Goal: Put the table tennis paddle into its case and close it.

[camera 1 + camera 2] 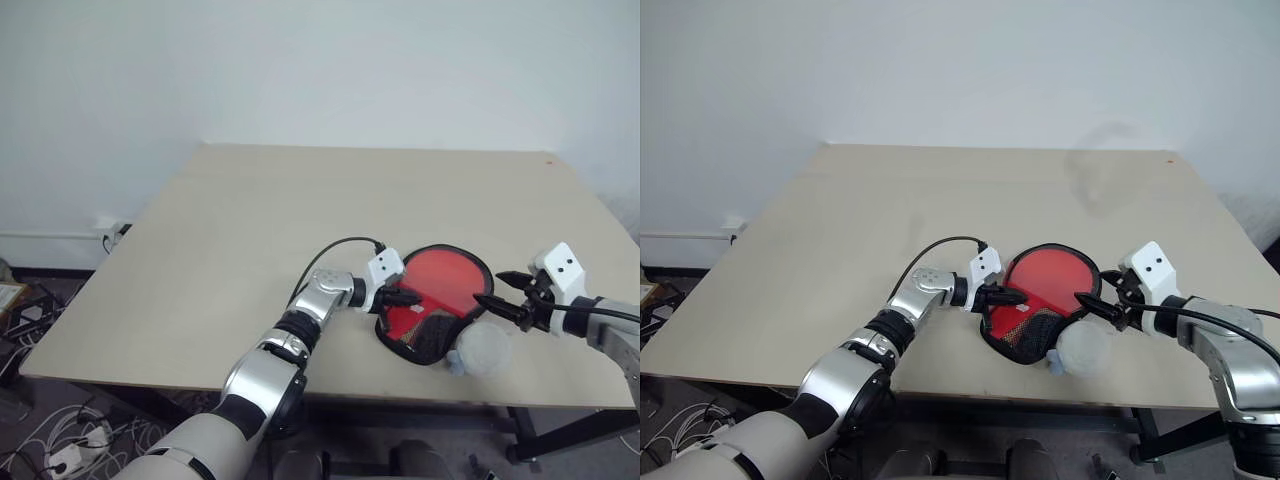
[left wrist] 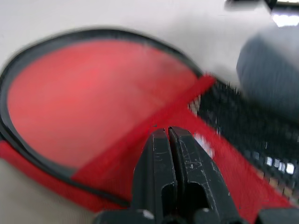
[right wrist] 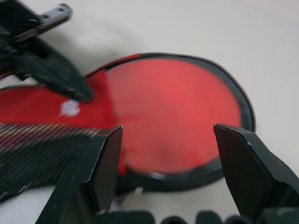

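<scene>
Your red, black-edged, paddle-shaped soft case (image 1: 432, 300) lay near the beige table's (image 1: 250, 230) front edge, red paddle face showing inside. Your left gripper (image 1: 408, 297), its 2 fingers pressed together, pinned the flap, likely steadying it. Your right gripper (image 1: 492, 297) hovered beside, spread wide, empty.
</scene>
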Controlling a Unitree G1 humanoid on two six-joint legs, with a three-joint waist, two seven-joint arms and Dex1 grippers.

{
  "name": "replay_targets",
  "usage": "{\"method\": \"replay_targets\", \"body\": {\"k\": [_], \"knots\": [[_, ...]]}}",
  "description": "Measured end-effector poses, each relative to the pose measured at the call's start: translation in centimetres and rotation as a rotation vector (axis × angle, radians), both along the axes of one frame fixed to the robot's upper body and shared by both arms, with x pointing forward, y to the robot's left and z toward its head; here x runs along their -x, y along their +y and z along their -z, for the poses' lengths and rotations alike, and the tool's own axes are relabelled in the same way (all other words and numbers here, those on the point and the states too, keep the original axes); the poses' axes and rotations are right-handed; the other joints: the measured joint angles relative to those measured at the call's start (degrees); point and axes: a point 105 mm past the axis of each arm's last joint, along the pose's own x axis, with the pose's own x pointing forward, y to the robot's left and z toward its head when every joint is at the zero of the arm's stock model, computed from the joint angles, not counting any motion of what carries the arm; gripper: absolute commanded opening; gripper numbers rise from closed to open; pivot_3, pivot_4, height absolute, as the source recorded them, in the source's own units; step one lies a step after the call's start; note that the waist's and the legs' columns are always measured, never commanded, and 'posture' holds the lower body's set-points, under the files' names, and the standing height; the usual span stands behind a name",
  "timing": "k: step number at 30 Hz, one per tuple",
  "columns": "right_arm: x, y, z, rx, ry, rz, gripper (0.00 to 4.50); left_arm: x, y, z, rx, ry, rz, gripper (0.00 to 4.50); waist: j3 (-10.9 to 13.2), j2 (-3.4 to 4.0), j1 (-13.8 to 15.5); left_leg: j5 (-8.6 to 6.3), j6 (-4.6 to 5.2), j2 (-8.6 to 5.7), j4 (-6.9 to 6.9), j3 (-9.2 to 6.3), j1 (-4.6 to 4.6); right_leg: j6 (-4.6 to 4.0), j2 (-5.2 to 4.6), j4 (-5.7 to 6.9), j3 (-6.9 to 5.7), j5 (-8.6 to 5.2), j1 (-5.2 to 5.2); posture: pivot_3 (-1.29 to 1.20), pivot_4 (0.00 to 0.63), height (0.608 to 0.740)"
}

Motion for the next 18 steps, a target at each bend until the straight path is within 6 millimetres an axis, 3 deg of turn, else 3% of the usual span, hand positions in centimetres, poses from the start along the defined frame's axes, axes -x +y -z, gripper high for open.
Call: {"method": "replay_targets", "body": {"k": [4,10,18], "knots": [[1.2,0.2,-0.4,0.004,0.023,-0.06,3.36,0.0,0.0,0.2,-0.002,0.008,-0.001,0.0,0.05,-0.13,0.01,0.0,0.0,0.0,0.09,0.0,0.03,0.01,0.0,0.16,-0.01,-0.01,0.0,0.0,0.0,0.74],[2.7,0.0,0.3,-0.018,0.092,-0.107,4.47,0.0,0.0,0.3,-0.005,0.013,-0.007,0.0,0.17,-0.33,0.0,0.0,-0.01,0.01,0.23,0.01,0.05,0.01,0.0,0.32,0.0,-0.02,0.02,0.0,0.0,0.74],[3.7,0.3,-0.1,-0.046,0.122,-0.155,4.47,0.1,0.0,0.4,-0.007,0.018,-0.01,0.0,0.19,-0.36,0.03,0.0,-0.01,0.0,0.28,0.02,0.04,0.01,0.0,0.33,0.01,-0.02,0.03,0.0,0.0,0.74]]}}
